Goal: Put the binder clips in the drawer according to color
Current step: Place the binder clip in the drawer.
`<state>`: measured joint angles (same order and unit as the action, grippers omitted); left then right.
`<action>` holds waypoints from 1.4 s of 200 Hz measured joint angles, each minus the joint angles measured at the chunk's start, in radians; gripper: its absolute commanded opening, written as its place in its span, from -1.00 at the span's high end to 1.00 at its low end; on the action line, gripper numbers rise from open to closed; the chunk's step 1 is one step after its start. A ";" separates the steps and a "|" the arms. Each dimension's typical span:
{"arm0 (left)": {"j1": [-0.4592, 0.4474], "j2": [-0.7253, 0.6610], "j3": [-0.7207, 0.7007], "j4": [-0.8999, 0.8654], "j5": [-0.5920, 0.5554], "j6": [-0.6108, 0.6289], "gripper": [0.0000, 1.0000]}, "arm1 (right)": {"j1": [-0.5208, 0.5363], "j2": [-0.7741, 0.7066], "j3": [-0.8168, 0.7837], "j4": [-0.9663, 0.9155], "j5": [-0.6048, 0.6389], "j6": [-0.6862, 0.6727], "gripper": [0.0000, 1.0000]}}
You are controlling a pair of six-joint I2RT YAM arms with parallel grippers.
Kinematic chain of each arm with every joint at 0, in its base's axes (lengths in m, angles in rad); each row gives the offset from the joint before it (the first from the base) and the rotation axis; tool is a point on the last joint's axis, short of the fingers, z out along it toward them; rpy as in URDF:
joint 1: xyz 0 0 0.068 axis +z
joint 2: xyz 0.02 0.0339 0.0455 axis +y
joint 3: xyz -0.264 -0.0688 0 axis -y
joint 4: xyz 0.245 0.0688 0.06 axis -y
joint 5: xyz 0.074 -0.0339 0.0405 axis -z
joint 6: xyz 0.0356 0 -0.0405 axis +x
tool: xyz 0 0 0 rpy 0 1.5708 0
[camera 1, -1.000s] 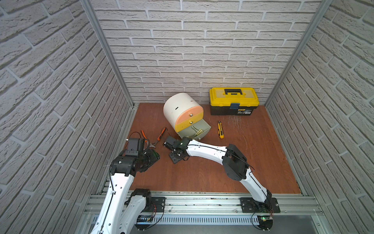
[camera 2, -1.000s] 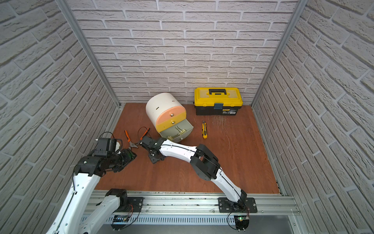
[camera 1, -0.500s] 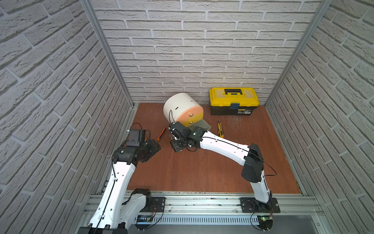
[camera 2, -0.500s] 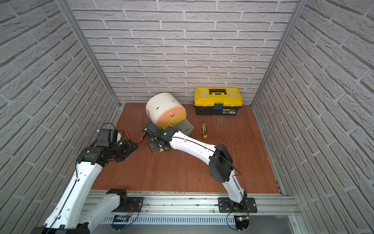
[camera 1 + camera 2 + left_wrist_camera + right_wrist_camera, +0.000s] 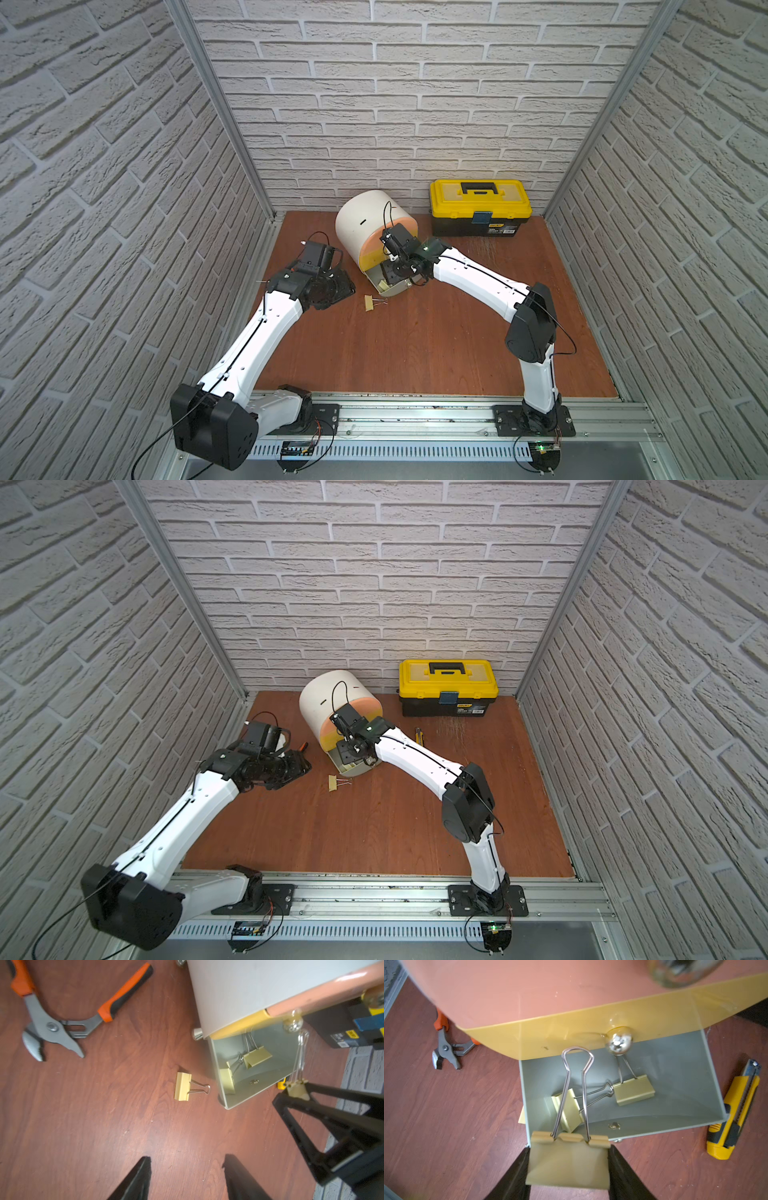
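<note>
The white barrel drawer cabinet lies near the back wall, its grey bottom drawer pulled out. Two pale yellow binder clips lie inside. My right gripper hangs over the drawer's front edge, shut on a third pale yellow clip with its wire handles pointing at the cabinet. One more yellow clip lies on the floor just left of the drawer, also seen in both top views. My left gripper is open and empty, short of that clip.
Orange-handled pliers lie on the floor left of the cabinet. A yellow-black utility knife lies right of the drawer. A yellow-and-black toolbox stands against the back wall. Brick walls close in both sides.
My right arm has carried the yellow clip from near the floor in front of the cabinet up over the open drawer. My left arm has reached forward toward the cabinet.
</note>
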<state>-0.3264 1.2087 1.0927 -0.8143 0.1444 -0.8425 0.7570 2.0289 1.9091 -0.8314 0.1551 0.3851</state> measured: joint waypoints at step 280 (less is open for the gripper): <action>0.012 0.202 -0.126 0.230 0.080 -0.024 -0.29 | -0.023 0.016 0.028 -0.016 0.030 -0.023 -0.32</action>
<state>-0.3141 1.4109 0.9672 -0.5846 0.2241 -0.8661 0.7345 2.0449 1.9369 -0.8471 0.1852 0.3626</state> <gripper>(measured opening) 0.644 0.663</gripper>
